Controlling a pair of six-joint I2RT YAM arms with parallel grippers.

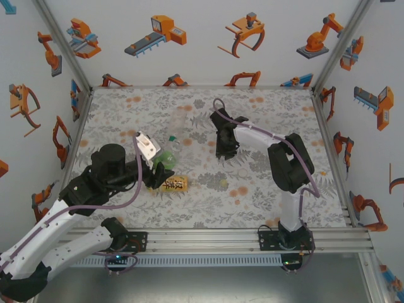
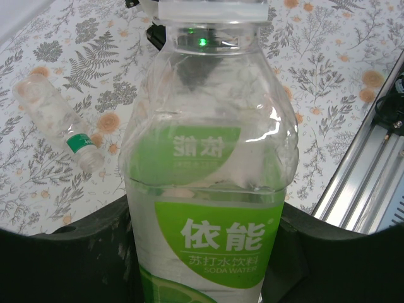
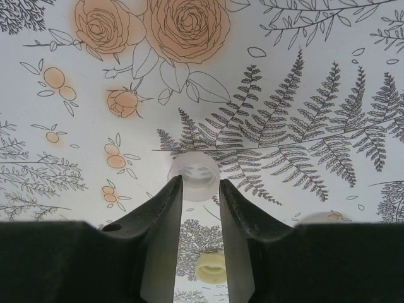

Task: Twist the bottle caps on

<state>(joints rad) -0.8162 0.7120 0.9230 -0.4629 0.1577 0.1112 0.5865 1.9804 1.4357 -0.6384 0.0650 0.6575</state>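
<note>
While my left end effector (image 2: 208, 268) holds the green-label bottle (image 2: 208, 158), my right end effector (image 3: 201, 186) sits narrow at a white cap (image 3: 194, 168) on the desk (image 3: 315, 76).

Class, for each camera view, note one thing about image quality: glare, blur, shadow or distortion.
Top external: even, soft light with no harsh shadows. Left wrist: white glare streaks and a green light spot on the green-label bottle, whose rear print reads mirrored through the plastic. Right wrist: the dark fingers sit close and soft-edged, and the white cap at their tips looks slightly blurred.
</note>
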